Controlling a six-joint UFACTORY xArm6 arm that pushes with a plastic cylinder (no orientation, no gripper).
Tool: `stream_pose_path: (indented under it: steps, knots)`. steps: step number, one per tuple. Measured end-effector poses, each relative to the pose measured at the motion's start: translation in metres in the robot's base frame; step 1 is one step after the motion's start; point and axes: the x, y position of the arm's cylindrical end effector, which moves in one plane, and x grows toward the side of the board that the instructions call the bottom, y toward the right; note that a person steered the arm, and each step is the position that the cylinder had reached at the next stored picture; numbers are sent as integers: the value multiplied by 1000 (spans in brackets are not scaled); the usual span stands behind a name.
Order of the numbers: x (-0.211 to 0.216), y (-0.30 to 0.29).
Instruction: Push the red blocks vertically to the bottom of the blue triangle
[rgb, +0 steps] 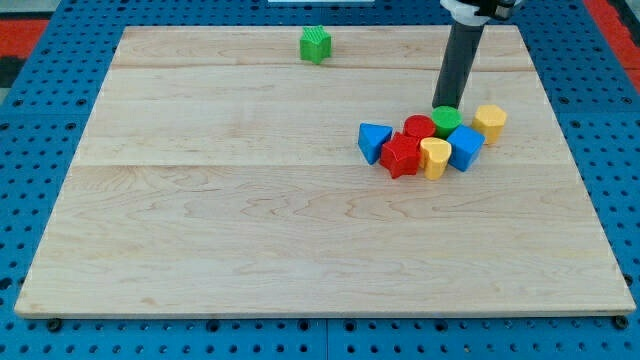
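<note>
A blue triangle (373, 141) lies right of the board's middle. Touching its right side is a red star-shaped block (401, 155), with a red round block (418, 127) just above it. A green round block (446, 121), a yellow block (435, 157), a blue block (465, 147) and a yellow block (489, 121) crowd to the right of the reds. My tip (446, 106) stands at the top edge of the green round block, just up and right of the red round block.
A green block (315, 44) sits alone near the board's top edge. The wooden board (250, 230) lies on a blue perforated table.
</note>
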Motion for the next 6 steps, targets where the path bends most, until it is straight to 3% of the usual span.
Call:
stream_pose_path:
  steps: [3,6]
  knots:
    - [-20,-25]
    - [52,-52]
